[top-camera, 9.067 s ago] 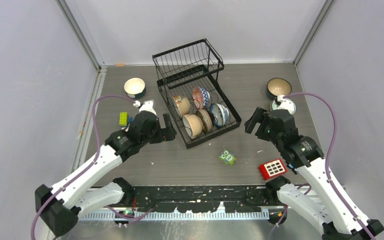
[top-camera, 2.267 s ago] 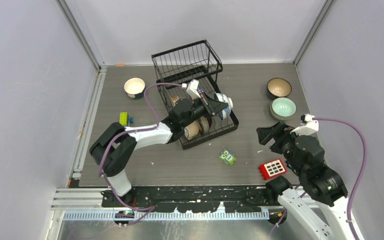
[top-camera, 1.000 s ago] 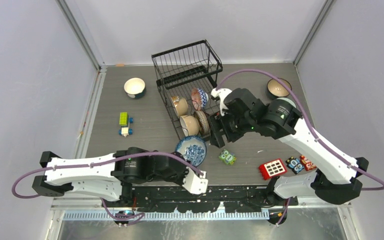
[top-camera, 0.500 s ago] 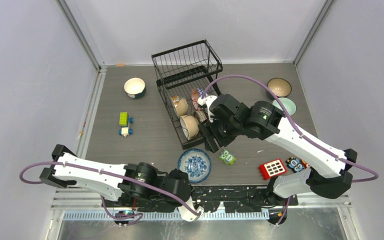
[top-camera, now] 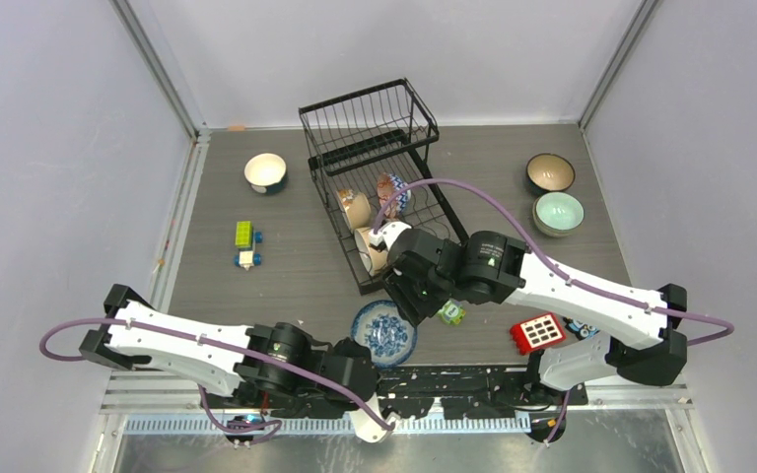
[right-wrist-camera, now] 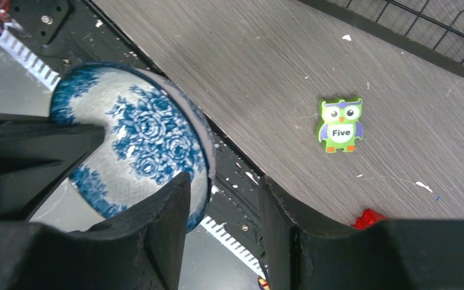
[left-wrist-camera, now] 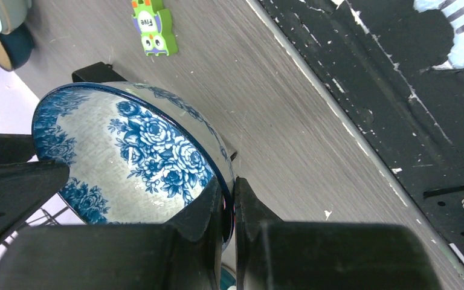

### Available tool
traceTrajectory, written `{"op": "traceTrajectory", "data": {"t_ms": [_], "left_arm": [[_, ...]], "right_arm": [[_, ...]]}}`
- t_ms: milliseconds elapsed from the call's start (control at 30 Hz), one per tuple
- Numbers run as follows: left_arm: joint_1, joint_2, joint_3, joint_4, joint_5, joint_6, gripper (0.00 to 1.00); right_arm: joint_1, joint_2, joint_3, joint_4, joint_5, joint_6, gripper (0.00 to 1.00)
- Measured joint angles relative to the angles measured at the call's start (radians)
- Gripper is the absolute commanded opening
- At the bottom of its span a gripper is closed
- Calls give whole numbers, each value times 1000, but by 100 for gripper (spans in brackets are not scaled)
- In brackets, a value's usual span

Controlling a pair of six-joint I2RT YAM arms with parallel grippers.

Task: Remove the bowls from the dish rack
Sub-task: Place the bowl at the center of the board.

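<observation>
The black wire dish rack (top-camera: 370, 163) stands at the back middle, with a tan bowl (top-camera: 358, 209), a reddish patterned bowl (top-camera: 391, 191) and a cream bowl (top-camera: 369, 248) on edge in its lower tray. A blue-patterned white bowl (top-camera: 382, 333) (left-wrist-camera: 127, 157) (right-wrist-camera: 133, 139) is out of the rack, near the table's front edge. My left gripper (top-camera: 379, 363) (left-wrist-camera: 228, 192) is shut on its near rim. My right gripper (top-camera: 409, 307) (right-wrist-camera: 225, 182) straddles the far rim with one finger (right-wrist-camera: 172, 205) over the bowl's inside; its jaws are still apart.
A white and teal bowl (top-camera: 265, 171) sits on the table at back left; a dark brown bowl (top-camera: 550, 172) and a mint green bowl (top-camera: 559, 212) sit at back right. Toy blocks lie about: green owl (top-camera: 448, 312) (right-wrist-camera: 340, 125) (left-wrist-camera: 153, 27), red block (top-camera: 538, 333), small blocks (top-camera: 244, 244).
My right arm has swung from the rack down to the blue-patterned bowl, and its jaws have narrowed round the rim. The left gripper has shut on the bowl and drawn it towards the front edge.
</observation>
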Motion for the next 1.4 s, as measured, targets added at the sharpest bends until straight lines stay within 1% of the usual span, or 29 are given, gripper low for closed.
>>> {"op": "traceTrajectory", "data": {"t_ms": [233,433,567,667,767,800,867,900,933,1033,1100,1133,1167,1200,1400], "left_arm": [[-9,4,0,0,23,-31,0],[-11,7,1,1,34,-45,0],[-11,8,1,1,39,-60,0],[-11,8,1,1,38,-66,0],[-11,8,1,0,41,-77,0],[-12,8,1,0,42,-87,0],[-12,8,1,-4,45,-94,0],[-12,8,1,-5,47,-100,3],[-12,8,1,-5,46,-106,8],[-15,8,1,-4,40,-127,46],[-16,8,1,7,13,-149,64],[-16,8,1,14,-4,-174,78],[-16,8,1,19,-16,-184,97],[-16,8,1,24,-30,-203,99],[-16,-9,14,27,-86,-275,100]], "right_arm": [[13,0,-35,33,51,24,46],[32,1,-78,80,49,42,40],[49,8,-91,105,47,56,29],[59,13,-98,114,45,62,19],[66,15,-105,119,49,64,5],[68,15,-106,116,50,61,2],[72,15,-109,103,49,57,1],[74,15,-110,103,50,57,1],[77,15,-110,104,49,57,1],[78,15,-110,104,53,57,1],[79,15,-110,105,65,66,1],[79,15,-110,105,70,69,1],[79,15,-110,105,76,73,1],[79,14,-110,105,82,76,1],[79,5,-111,105,124,92,1]]}}
